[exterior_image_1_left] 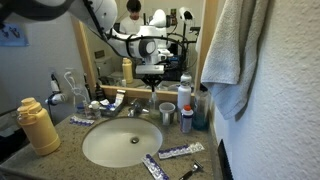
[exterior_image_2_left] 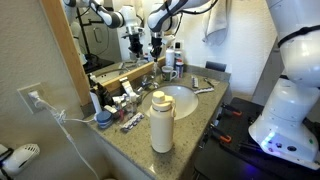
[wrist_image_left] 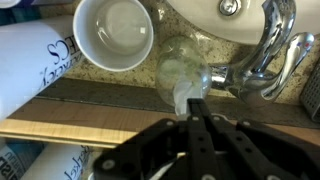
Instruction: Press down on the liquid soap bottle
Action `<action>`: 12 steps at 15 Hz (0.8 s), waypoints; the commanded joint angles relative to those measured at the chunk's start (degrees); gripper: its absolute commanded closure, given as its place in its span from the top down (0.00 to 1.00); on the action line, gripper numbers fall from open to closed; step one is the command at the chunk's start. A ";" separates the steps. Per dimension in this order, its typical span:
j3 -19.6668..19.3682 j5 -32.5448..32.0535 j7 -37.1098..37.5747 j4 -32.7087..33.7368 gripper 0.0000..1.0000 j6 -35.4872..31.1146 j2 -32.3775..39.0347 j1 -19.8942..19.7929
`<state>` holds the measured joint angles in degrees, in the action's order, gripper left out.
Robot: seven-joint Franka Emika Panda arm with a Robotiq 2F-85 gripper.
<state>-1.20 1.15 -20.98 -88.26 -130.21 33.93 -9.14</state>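
Note:
The liquid soap bottle (wrist_image_left: 183, 72) is clear with a pump top. It stands at the back of the counter beside the faucet (wrist_image_left: 265, 55). My gripper (wrist_image_left: 195, 103) is shut, with its black fingers together and its tips right over the bottle's pump. I cannot tell whether they touch it. In both exterior views the gripper (exterior_image_1_left: 152, 72) (exterior_image_2_left: 155, 52) hangs straight down over the bottle (exterior_image_1_left: 151, 95), behind the sink basin (exterior_image_1_left: 122, 142).
A white cup (wrist_image_left: 114, 34) and a white printed bottle (wrist_image_left: 25, 65) stand close to the soap bottle. A yellow bottle (exterior_image_1_left: 38, 125) stands at the counter's near end. Blister packs (exterior_image_1_left: 180, 152) lie by the sink. A towel (exterior_image_1_left: 235, 50) hangs on the wall. The mirror is just behind.

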 commanded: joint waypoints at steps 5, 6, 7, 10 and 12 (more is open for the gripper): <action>0.72 -0.26 1.49 -2.65 0.00 -2.78 0.37 0.31; 0.75 -0.27 1.48 -3.06 0.00 -2.96 0.24 0.37; 0.70 -0.34 1.63 -3.48 0.00 -3.15 0.12 0.46; 0.71 -0.45 1.60 -4.84 0.00 -3.18 -0.34 0.63; 0.65 -0.59 1.72 -5.93 0.00 -2.99 -0.88 0.69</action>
<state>-0.93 0.98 -20.98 -89.67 -130.70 33.32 -8.90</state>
